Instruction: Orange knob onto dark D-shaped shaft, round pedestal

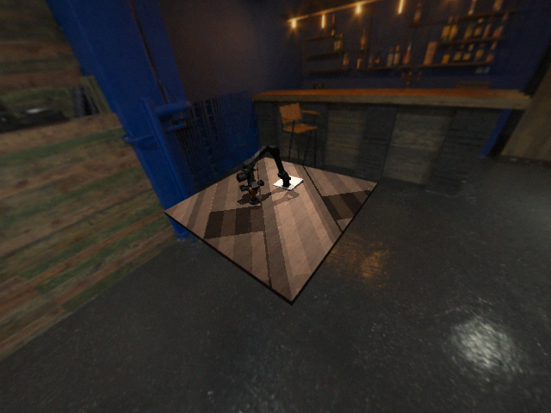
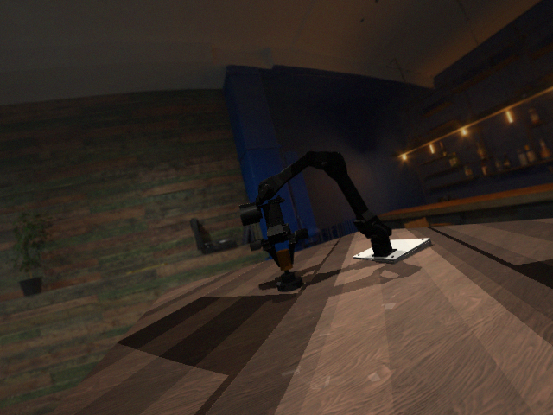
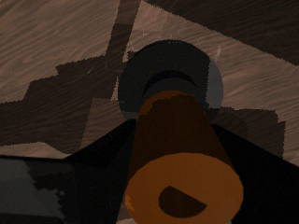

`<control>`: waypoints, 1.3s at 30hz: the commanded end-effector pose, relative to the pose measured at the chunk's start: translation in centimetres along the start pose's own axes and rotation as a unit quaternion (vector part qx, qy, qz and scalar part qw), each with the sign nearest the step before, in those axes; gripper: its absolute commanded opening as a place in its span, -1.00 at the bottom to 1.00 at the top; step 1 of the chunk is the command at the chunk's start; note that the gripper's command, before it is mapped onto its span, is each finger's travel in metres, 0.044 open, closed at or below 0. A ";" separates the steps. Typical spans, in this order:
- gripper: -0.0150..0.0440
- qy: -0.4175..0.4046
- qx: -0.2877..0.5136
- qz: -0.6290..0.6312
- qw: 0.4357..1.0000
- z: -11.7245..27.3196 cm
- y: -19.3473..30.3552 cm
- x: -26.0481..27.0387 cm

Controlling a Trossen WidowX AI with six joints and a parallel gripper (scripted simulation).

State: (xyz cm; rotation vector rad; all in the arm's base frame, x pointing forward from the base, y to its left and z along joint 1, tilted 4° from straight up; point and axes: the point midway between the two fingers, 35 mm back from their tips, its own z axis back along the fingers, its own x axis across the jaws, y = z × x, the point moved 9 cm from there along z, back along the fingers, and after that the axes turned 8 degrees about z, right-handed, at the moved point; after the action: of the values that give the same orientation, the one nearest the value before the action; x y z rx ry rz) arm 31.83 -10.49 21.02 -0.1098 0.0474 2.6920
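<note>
Room: dark floor (image 1: 400, 284), bar counter (image 1: 391, 98), bottle shelves, blue column (image 1: 111, 75) (image 2: 250, 111), plank wall (image 1: 66, 187) (image 2: 124, 178). No writing was legible. Wood-plank surface (image 1: 294, 249) (image 2: 429, 348) had dark patches. Black arm (image 1: 272, 149) (image 2: 327, 162) stood on white plate (image 1: 297, 181) (image 2: 413, 245). Tool (image 1: 253, 192) (image 2: 284, 259) (image 3: 171, 129) pinched orange knob (image 1: 252, 193) (image 2: 283, 258) (image 3: 184, 187), upright above round pedestal (image 1: 254, 201) (image 2: 290, 284) (image 3: 163, 56); couldn't tell shaft engagement.

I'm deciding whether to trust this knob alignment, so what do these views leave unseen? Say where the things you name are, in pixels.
- Flat side of the shaft: wrist view, hidden behind the orange knob (image 1: 253, 192) (image 2: 283, 259) (image 3: 173, 135).
- Knob's lower opening: wrist view, faces away.
- Knob's near rim: wrist view, cut off by the bottom edge.
- Knob's hole: top view, too small.
</note>
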 end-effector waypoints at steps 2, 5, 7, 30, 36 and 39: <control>-0.49 0.002 -0.002 0.016 1.000 0.4 0.0 -0.2; -0.49 0.002 -0.002 0.065 0.998 0.5 0.0 -0.2; -0.49 0.002 -0.002 0.102 0.995 0.5 -0.1 -0.3; -0.49 0.002 -0.002 0.107 0.994 0.2 -0.1 -0.3; -0.49 0.002 -0.002 0.120 0.993 0.4 0.0 -0.1; -0.49 0.002 -0.002 0.169 0.986 0.5 0.0 0.0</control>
State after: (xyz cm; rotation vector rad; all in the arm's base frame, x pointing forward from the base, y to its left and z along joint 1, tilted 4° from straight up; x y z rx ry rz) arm 32.09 -10.57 21.13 -0.1069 0.0655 2.9568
